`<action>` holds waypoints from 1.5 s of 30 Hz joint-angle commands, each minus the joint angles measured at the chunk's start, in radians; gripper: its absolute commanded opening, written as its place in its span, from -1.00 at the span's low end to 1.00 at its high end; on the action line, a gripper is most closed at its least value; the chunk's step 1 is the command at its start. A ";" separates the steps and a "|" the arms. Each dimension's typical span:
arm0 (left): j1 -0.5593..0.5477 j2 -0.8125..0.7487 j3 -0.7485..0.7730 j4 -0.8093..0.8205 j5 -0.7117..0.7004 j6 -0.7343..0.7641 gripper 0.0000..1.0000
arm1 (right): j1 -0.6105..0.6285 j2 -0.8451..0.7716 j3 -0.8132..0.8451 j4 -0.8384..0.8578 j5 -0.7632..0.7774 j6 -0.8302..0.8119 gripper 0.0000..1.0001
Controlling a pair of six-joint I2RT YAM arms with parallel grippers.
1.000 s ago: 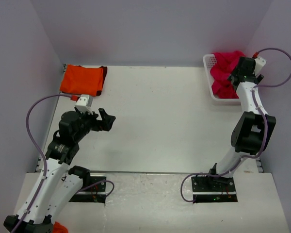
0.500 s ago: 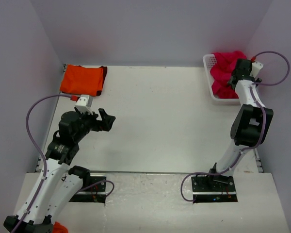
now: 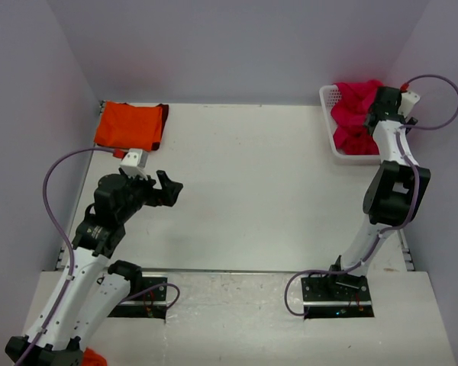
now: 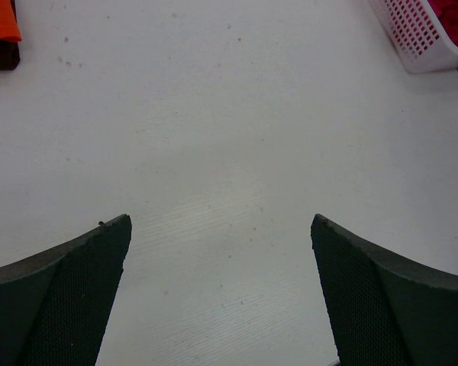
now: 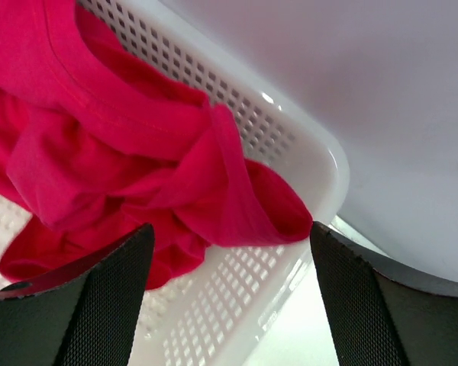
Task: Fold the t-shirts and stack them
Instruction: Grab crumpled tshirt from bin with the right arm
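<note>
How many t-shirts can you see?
2. Orange t-shirt: folded, far-left corner of the table. Crimson-pink t-shirt: bunched in the white basket, far right. More may hide beneath it.

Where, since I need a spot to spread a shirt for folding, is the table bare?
The middle of the table is bare, from the orange shirt in the far left corner across to the basket at far right. Crowded: the basket, heaped with the pink shirt, the right end effector open over it. The left end effector hovers open at the left.
</note>
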 commanded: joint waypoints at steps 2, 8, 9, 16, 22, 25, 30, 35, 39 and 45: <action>-0.012 -0.011 -0.002 0.019 0.010 0.029 1.00 | -0.021 0.081 0.109 -0.009 0.019 -0.014 0.66; -0.015 0.003 -0.001 0.016 0.009 0.031 1.00 | -0.030 0.153 0.163 -0.021 0.008 -0.019 0.62; -0.017 0.006 -0.002 0.016 0.009 0.031 1.00 | -0.030 0.155 0.165 -0.021 0.010 -0.019 0.61; -0.021 0.012 -0.005 0.016 0.004 0.029 1.00 | -0.039 0.190 0.204 -0.023 -0.002 -0.028 0.18; -0.024 0.008 -0.008 0.017 0.000 0.026 1.00 | -0.032 0.175 0.238 -0.018 -0.051 -0.023 -1.00; -0.027 0.003 -0.010 0.017 -0.005 0.021 1.00 | -0.004 0.097 0.200 0.059 -0.074 -0.055 -1.00; -0.032 0.002 -0.010 0.019 -0.016 0.015 1.00 | 0.028 0.086 0.293 0.021 -0.125 -0.077 -1.00; -0.034 0.000 -0.013 0.022 -0.013 0.009 1.00 | 0.069 0.074 0.252 0.062 -0.146 -0.092 -1.00; -0.035 -0.001 -0.014 0.023 -0.016 0.011 1.00 | 0.147 0.058 0.206 0.128 -0.122 -0.138 -1.00; -0.044 -0.006 -0.022 0.028 -0.027 0.004 1.00 | 0.269 -0.012 0.275 0.129 -0.099 -0.199 -1.00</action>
